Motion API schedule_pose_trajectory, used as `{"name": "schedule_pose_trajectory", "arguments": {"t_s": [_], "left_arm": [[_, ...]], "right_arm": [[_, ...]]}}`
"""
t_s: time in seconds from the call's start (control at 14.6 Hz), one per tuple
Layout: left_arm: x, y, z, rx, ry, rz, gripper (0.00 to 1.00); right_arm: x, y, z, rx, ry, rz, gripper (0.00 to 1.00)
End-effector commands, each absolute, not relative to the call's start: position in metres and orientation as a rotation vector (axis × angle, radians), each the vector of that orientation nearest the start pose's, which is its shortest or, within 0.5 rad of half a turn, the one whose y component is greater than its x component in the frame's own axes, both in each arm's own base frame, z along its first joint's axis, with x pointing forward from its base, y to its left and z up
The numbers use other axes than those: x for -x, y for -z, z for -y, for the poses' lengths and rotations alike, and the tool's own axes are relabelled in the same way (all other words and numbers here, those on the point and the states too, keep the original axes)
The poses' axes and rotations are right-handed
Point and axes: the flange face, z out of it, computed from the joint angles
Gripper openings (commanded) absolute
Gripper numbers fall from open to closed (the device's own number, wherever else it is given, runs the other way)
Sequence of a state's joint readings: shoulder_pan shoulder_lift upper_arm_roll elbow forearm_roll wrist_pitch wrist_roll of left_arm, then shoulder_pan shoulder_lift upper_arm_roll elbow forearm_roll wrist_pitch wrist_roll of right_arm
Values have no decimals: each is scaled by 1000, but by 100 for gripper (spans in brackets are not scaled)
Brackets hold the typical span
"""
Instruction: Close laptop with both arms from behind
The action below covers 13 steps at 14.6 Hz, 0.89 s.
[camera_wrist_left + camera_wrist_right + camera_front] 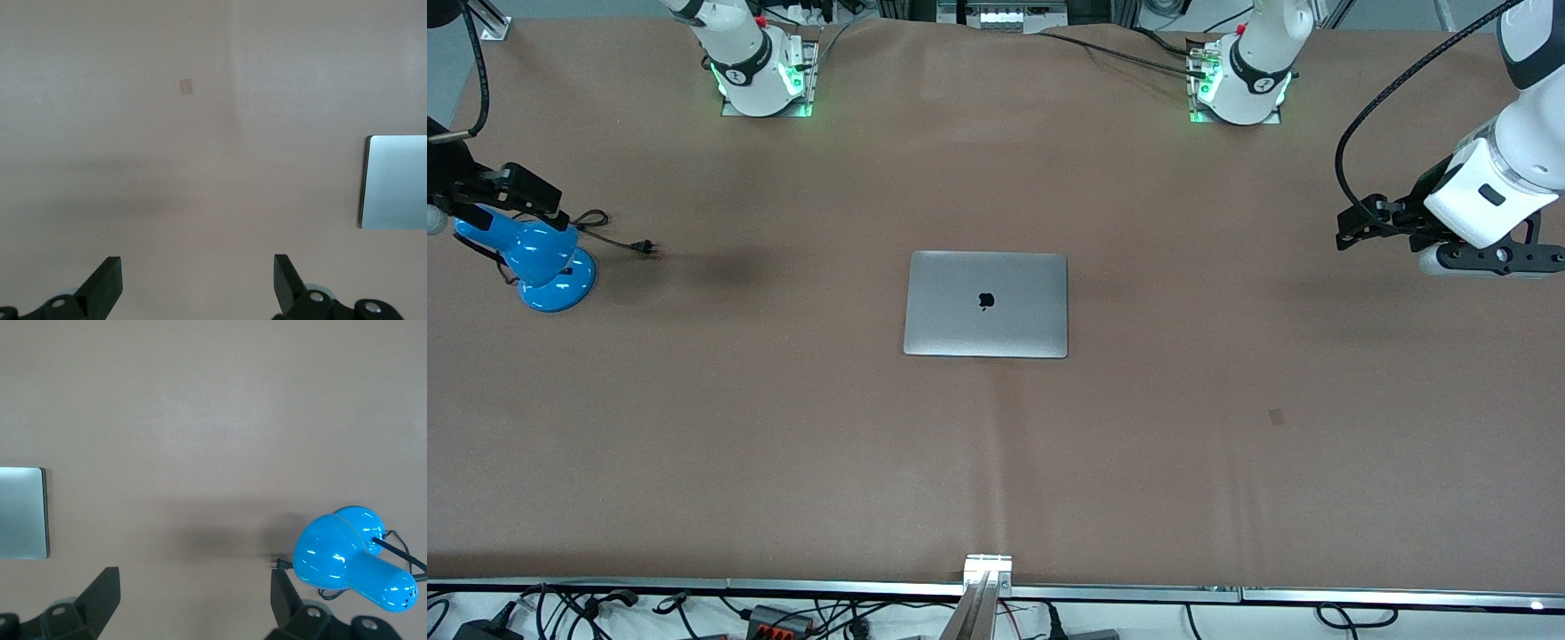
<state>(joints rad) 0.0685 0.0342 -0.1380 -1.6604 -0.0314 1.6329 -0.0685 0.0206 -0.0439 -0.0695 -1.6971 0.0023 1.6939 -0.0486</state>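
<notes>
- We see the laptop [986,304] lying flat and fully shut in the middle of the desk [1227,462]; its silver lid faces up and shows the black apple logo [985,300]; it sits between the two end effectors and well apart from both.
- We find the left end effector [1356,224] up in the air over bare desk at the left arm's end; it holds nothing; in the left wrist view its fingers [107,283] stand spread wide with only brown desk between them.
- In that same wrist view an edge of the laptop [397,181] shows off to one side of the left end effector, clear of its fingers; a small darker patch [186,87] marks the desk ahead of it, also seen in the front view [1275,416].
- We find the right end effector [511,200] raised at the right arm's end of the desk, just over a blue desk lamp [534,262]; in the right wrist view its fingers [103,593] are likewise spread apart and empty.
- The lamp [350,557] lies just beside one finger of the right end effector in that view; its black cord ends in a plug [643,247] resting on the desk toward the laptop.
- A corner of the laptop [23,513] also appears in the right wrist view, well apart from the lamp.
</notes>
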Motion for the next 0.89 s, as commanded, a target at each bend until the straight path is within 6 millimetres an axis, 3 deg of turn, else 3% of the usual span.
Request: {"name": "schedule_pose_trajectory", "arguments": {"t_s": [0.0,0.82], "left_arm": [[-561,-571,41,3191,-93,0,100],[-561,-571,41,3191,-93,0,100]], "right_arm": [[-549,-601,26,3147,81,23,100],[-550,-602,24,3142,82,5,100]]}}
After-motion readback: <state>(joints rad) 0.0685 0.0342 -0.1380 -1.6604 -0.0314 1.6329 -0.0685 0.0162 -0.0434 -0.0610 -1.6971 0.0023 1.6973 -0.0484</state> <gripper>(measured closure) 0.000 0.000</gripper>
